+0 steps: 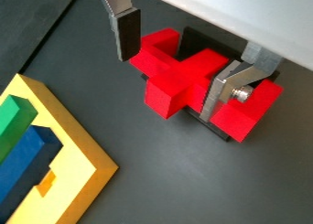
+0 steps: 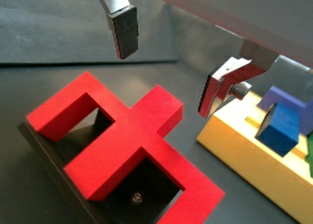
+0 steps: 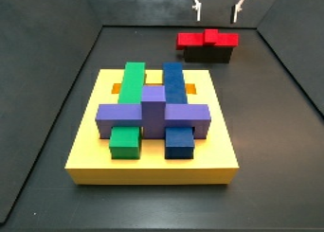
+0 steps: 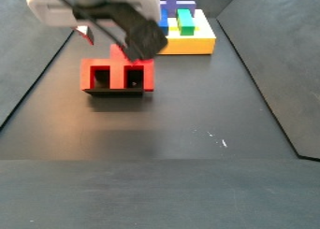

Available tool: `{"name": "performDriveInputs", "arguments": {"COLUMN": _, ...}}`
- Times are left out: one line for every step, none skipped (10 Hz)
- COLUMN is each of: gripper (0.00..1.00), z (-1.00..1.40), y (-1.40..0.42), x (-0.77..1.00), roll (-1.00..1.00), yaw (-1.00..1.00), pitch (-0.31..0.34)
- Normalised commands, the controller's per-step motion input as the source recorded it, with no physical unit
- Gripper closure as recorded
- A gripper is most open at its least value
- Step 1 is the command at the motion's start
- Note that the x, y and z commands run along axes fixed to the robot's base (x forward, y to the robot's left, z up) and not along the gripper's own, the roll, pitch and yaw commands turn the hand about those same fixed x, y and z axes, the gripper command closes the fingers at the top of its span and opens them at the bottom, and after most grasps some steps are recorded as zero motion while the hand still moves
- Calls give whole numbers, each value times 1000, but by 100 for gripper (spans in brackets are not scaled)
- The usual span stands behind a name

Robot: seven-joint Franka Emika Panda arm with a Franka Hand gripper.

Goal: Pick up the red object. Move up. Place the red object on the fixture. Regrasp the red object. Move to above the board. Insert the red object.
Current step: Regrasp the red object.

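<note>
Gripper spread wide and empty above the red object, resting on the fixture, board nearby.

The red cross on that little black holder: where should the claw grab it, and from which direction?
Probably from straight above, pinching one bar of the red object across its flat sides. It lies flat on the fixture. The gripper hangs open overhead.

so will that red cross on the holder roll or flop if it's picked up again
Probably neither. The red cross looks like a rigid block with flat faces, so it should not roll. Its smooth sides might slip. It overhangs the holder, so a nudge could tip it. The end effector hangs open above it.
</note>
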Motion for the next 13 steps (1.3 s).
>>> {"name": "performDriveInputs", "arguments": {"gripper": 0, "z": 160, "y": -151, "x": 63, "roll": 1000, "yaw": 74, "pitch": 117}}
{"name": "performDriveInputs", "arguments": {"gripper": 0, "z": 129, "y": -157, "x": 66, "roll": 1000, "yaw": 83, "pitch": 123}}
{"name": "performDriveInputs", "arguments": {"gripper": 0, "z": 123, "y": -149, "x": 57, "roll": 1000, "yaw": 89, "pitch": 126}}
{"name": "performDriveInputs", "arguments": {"gripper": 0, "z": 109, "y": -163, "x": 20, "roll": 1000, "yaw": 111, "pitch": 120}}
{"name": "performDriveInputs", "arguments": {"gripper": 0, "z": 97, "y": -183, "x": 34, "roll": 1000, "yaw": 134, "pitch": 140}}
{"name": "performDriveInputs", "arguments": {"gripper": 0, "z": 91, "y": -197, "x": 37, "roll": 1000, "yaw": 160, "pitch": 131}}
{"name": "performDriveInputs", "arguments": {"gripper": 0, "z": 77, "y": -191, "x": 37, "roll": 1000, "yaw": 169, "pitch": 129}}
{"name": "performDriveInputs", "arguments": {"gripper": 0, "z": 51, "y": -194, "x": 31, "roll": 1000, "yaw": 203, "pitch": 126}}
{"name": "performDriveInputs", "arguments": {"gripper": 0, "z": 106, "y": -163, "x": 11, "roll": 1000, "yaw": 266, "pitch": 77}}
{"name": "performDriveInputs", "arguments": {"gripper": 0, "z": 80, "y": -154, "x": 0, "roll": 1000, "yaw": 306, "pitch": 20}}
{"name": "performDriveInputs", "arguments": {"gripper": 0, "z": 31, "y": -157, "x": 0, "roll": 1000, "yaw": 274, "pitch": 0}}
{"name": "performDriveInputs", "arguments": {"gripper": 0, "z": 0, "y": -157, "x": 97, "roll": 1000, "yaw": 134, "pitch": 6}}
{"name": "performDriveInputs", "arguments": {"gripper": 0, "z": -6, "y": -120, "x": 166, "roll": 1000, "yaw": 6, "pitch": 31}}
